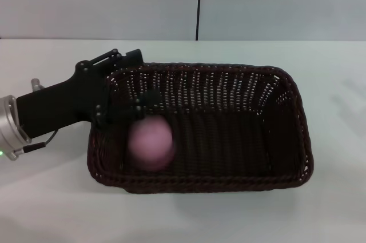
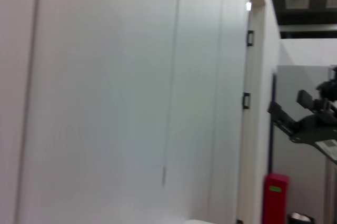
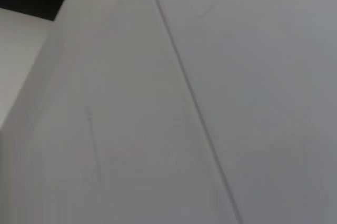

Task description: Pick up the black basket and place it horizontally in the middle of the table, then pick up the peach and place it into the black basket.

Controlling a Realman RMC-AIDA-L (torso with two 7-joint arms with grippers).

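Observation:
The black basket [image 1: 240, 134] lies lengthwise across the middle of the white table [image 1: 51, 208] in the head view. The pink peach [image 1: 150, 143] shows as a blur inside the basket near its left end, low over the basket floor. My left gripper [image 1: 143, 77] reaches in from the left over the basket's left rim, just above the peach and not touching it. Its fingers stand apart with nothing between them. The right gripper is at the right edge of the left wrist view. The wrist views also show walls and room beyond.
A white wall with a dark vertical seam [image 1: 199, 3] stands behind the table. Bare tabletop lies around the basket on every side. The left wrist view shows a red box [image 2: 275, 197] and the dark right gripper.

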